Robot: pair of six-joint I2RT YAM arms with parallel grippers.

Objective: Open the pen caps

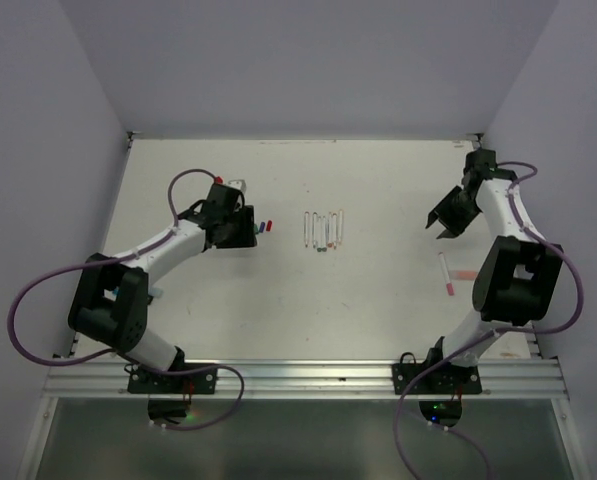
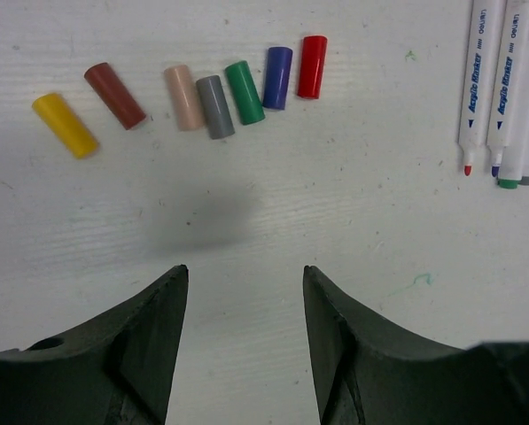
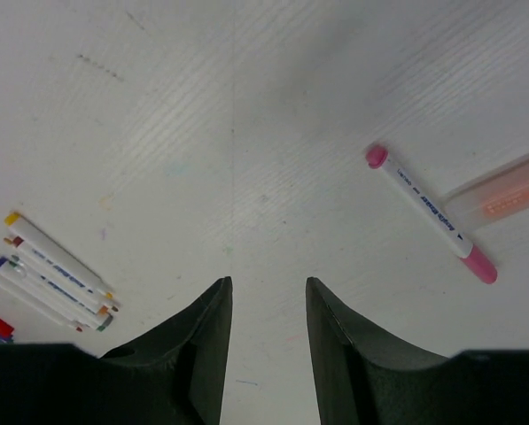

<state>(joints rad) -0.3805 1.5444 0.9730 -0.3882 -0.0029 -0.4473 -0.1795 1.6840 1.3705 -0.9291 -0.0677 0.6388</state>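
Seven loose caps (image 2: 215, 106) are lying in a ragged row toward the left edge of the tabletop (image 1: 378, 320), just ahead of your left fingers (image 2: 153, 336), which are standing apart and holding nothing. Beside the caps, at the middle of the tabletop, the bare pens (image 2: 481, 80) are lying side by side with their tips showing.

One pink pen (image 3: 421, 205) is what you are looking for. It is lying near the right edge and appears to be wearing its pink cap (image 3: 479, 264), so your right arm is by far the nearer one. Your right fingers (image 3: 198, 354) are standing apart with nothing between them.

From the right wrist, the pen is lying ahead of the fingers and off to their right. Its long axis is slanting across their line, with the capped end farther from them. From overhead, it is running roughly along the right edge, nearer the near edge than the fingers are. A pale pink tube (image 3: 503, 195) is lying just beside the barrel, perhaps touching it.

You are probably needing to swing right and turn the wrist so the fingers are closing across the barrel, not along it.
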